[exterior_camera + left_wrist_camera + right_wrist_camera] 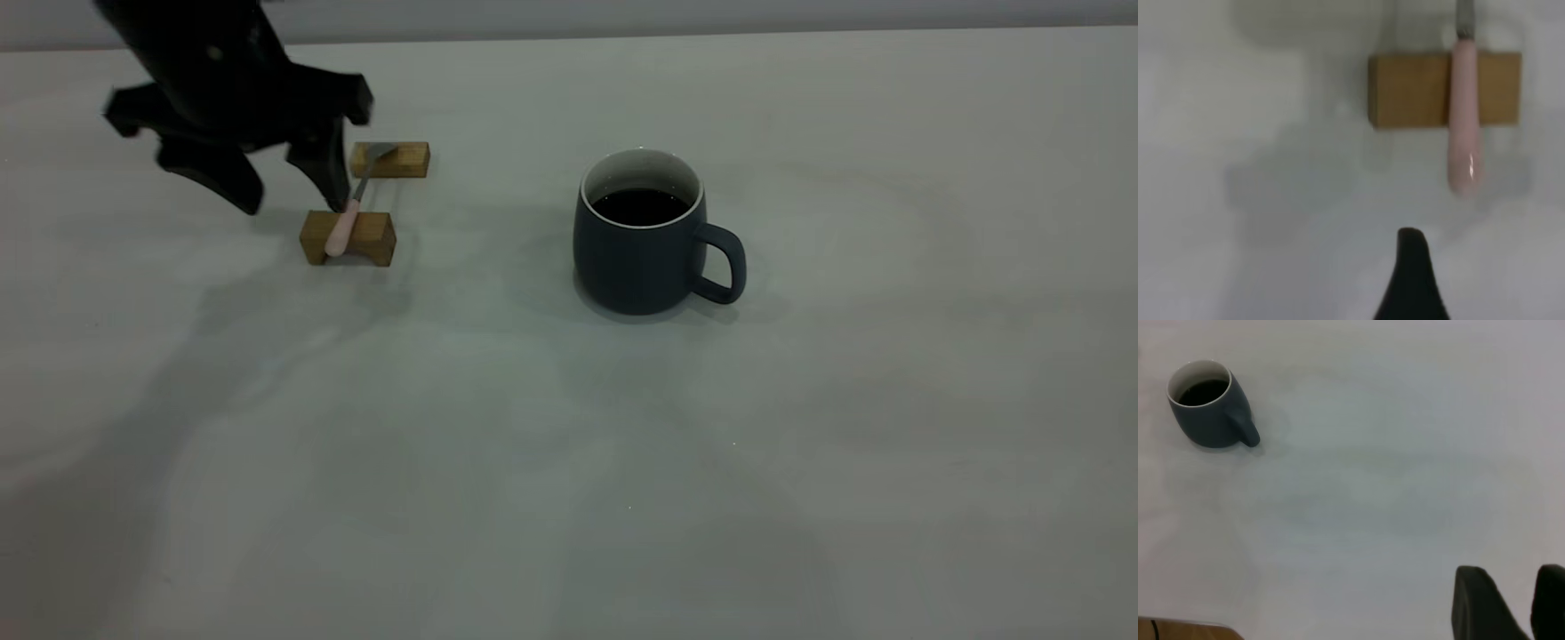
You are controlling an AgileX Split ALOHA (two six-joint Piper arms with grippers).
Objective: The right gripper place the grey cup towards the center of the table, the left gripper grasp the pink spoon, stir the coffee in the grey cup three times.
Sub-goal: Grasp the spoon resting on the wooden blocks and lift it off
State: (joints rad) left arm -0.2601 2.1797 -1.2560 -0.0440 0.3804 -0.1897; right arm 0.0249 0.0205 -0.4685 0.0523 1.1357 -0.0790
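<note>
Grey cup point(642, 240): stood upright near the middle of the table point(800, 444), a little toward the far edge, handle pointing to the right arm's side; nothing touched it.

Coffee point(640, 206): lay dark and glossy inside the cup, its surface well below the white rim.

Pink spoon point(342, 229): rested across two wooden blocks toward the far left corner of the tabletop — the pink handle lay in the notch of the near block point(348, 238), its end sticking out past that block toward the near edge, while the grey metal neck ran back to the bowl, which sat on the far block point(390, 160). In the left wrist view the handle point(1464, 120) crossed the near block point(1411, 91) and overhung it.

Left gripper point(289, 191): hung above the far left part of the tabletop, just beside the spoon, its two black fingers spread wide and holding nothing. One fingertip point(333, 191) hung well above the table near the end of the spoon's handle, short of the near block; it did not touch the spoon. The other finger pointed down on the side farther from the cup, clear of the blocks. In the left wrist view only one fingertip point(1413, 280) showed, apart from the handle.

Right gripper point(1518, 603): sat well away from the cup, out of the exterior view; its own wrist view showed two dark fingers with a narrow gap between them and nothing in it — whether they were closing or parted for a grasp could not be told.
</note>
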